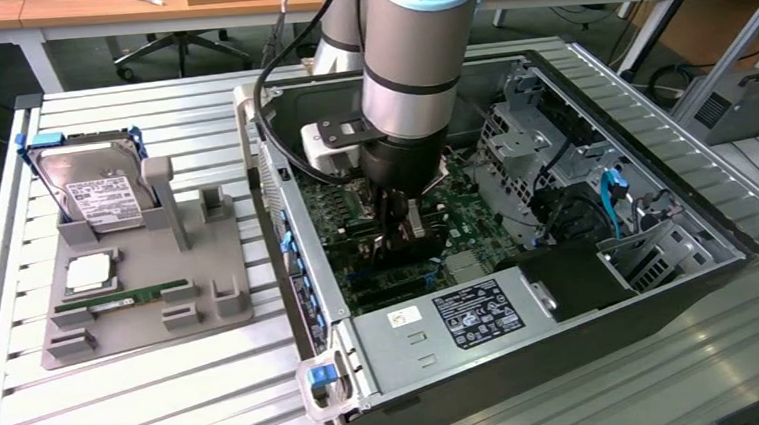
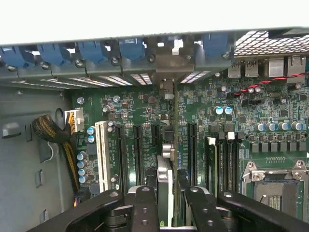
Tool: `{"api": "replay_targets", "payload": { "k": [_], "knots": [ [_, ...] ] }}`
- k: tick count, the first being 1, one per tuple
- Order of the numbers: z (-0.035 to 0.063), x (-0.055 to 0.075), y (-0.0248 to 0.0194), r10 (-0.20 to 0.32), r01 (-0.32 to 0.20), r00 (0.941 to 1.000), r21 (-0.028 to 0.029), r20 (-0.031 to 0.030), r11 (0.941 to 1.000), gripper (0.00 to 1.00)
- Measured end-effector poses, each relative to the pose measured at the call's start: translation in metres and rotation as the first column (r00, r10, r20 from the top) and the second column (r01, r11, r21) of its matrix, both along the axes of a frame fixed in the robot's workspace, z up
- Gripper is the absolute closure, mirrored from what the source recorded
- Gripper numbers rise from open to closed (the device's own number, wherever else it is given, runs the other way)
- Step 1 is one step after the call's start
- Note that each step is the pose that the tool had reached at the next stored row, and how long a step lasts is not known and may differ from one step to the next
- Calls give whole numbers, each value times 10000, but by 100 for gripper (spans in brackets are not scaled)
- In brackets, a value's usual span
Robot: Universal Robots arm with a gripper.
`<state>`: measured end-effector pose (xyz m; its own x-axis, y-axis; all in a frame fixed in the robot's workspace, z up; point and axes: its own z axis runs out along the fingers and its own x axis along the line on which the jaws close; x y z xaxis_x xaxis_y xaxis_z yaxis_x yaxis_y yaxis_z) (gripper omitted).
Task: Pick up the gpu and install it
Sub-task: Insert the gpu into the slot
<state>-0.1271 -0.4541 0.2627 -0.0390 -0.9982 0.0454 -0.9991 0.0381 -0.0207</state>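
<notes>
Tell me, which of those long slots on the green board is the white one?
The white slot is the one nearest the bundle of yellow and black wires. The other long slots on the board are all black.

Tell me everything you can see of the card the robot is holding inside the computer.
The gpu is seen edge-on: a thin card with a silvery metal edge, standing upright on the green motherboard. The gripper has its black fingers on both sides of it. Its far end reaches toward the case's rear bracket openings. Whether it is fully seated cannot be told.

Lab/workshop: slotted alu bench (image 1: 164,388), desks (image 1: 98,12) behind w/ parts.
</notes>
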Motion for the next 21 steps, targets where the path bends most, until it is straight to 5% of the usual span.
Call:
{"api": "replay_targets", "payload": {
  "k": [2,3,4,12,21],
  "knots": [
    [0,0,0,0,0,10000,97,-1,10000,73],
    [0,0,0,0,0,10000,197,-1,9998,73],
    [0,-1,0,-2,2,10000,656,-1,9978,73],
    [-17,-46,-9,-35,35,10000,665,-1,9978,73],
    [-31,-46,-9,-35,35,10000,612,0,9981,73]
  ]
}}
